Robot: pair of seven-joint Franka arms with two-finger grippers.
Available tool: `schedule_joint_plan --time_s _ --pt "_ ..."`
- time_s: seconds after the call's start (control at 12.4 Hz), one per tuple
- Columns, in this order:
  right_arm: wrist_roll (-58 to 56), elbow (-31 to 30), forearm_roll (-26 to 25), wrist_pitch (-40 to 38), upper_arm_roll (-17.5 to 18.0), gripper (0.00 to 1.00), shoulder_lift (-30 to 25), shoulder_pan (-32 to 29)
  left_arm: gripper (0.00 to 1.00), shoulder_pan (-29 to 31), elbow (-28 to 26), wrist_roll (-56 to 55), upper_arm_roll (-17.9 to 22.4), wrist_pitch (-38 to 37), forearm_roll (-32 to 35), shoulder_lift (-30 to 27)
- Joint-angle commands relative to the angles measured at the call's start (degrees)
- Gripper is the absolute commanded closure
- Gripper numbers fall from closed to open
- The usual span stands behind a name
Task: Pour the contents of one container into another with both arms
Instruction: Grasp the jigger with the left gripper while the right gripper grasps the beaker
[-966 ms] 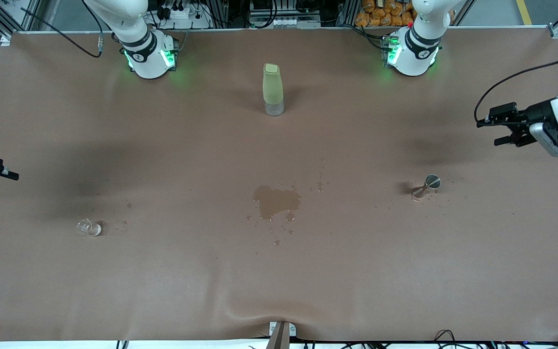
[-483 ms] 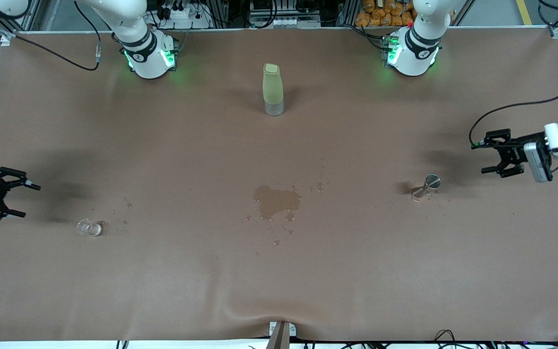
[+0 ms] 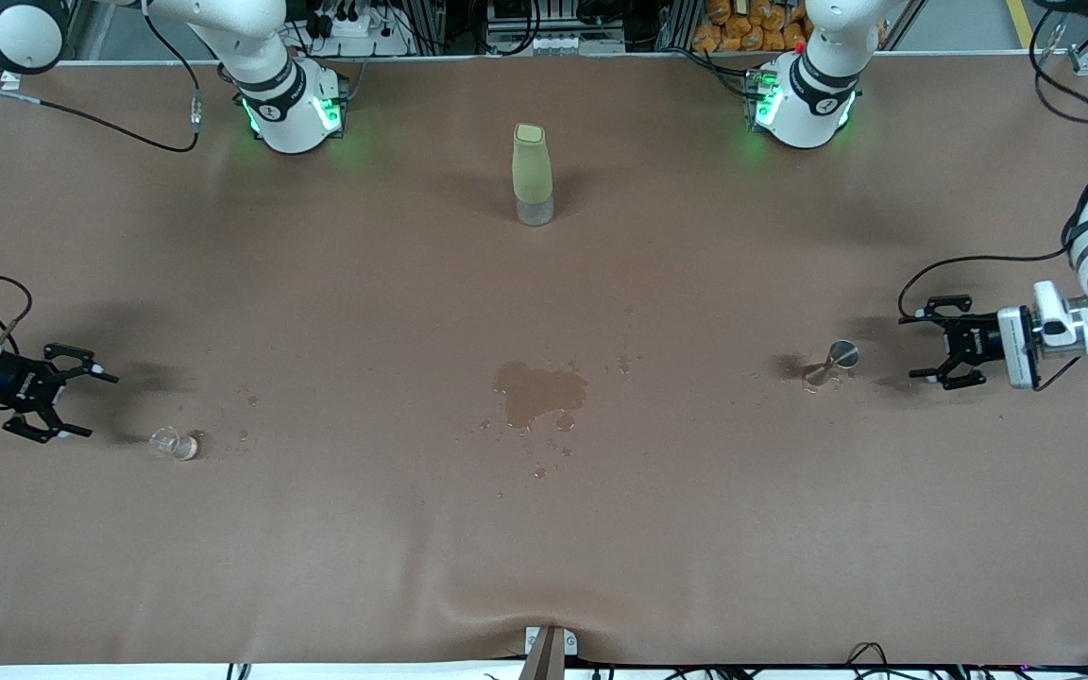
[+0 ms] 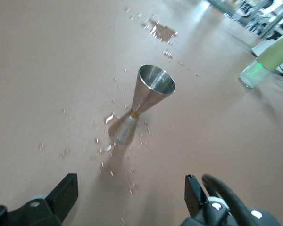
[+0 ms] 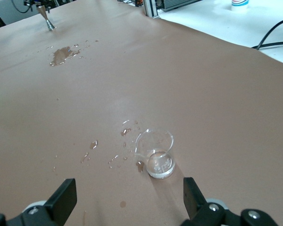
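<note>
We see the glass cup (image 3: 175, 443) standing toward the right arm's end from the puddle (image 3: 538, 392), the jigger (image 3: 832, 363) toward the left arm's. Right gripper (image 3: 76, 403) and left gripper (image 3: 924, 349), both spread, flank them. Neither vessel is grasped; lifting and pouring remain.

Jigger (image 4: 142, 104) shiny metal; cup (image 5: 154, 153) clear glass; table (image 3: 544, 529) matt brown.
</note>
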Motion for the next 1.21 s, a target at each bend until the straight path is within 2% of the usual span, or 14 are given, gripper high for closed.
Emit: schedule_joint_plan --time_s 0.0,0.16,0.48,0.56,0.8,1.13 --pt "-7.05 1.13 3.70 -0.48 0.67 0.00 3.17 -0.90 0.00 0.42 2.11 9.94 -0.26 -2.00 -4.08 2.53" --pt "-11.45 1.21 8.26 -0.48 0.67 0.00 5.45 -0.91 0.11 0.43 2.11 16.97 -0.34 -2.00 -5.32 3.76" --pt "-18.32 2.27 16.80 -0.57 0.67 0.00 10.64 -1.26 0.22 0.42 1.94 27.19 -0.43 -3.04 -11.11 7.10" --pt "-18.94 2.27 17.86 -0.57 0.67 0.00 11.17 -1.26 0.34 0.34 2.20 27.64 -0.43 -4.62 -11.30 8.76" --pt "-19.47 2.35 19.36 -0.57 0.85 0.00 12.31 -1.17 0.35 0.07 2.37 28.79 -0.52 -5.07 -12.18 10.01" --pt "-22.01 2.44 24.53 -0.48 0.93 0.00 14.68 -0.56 0.36 -0.19 2.38 31.16 -1.75 -6.65 -14.29 10.88"
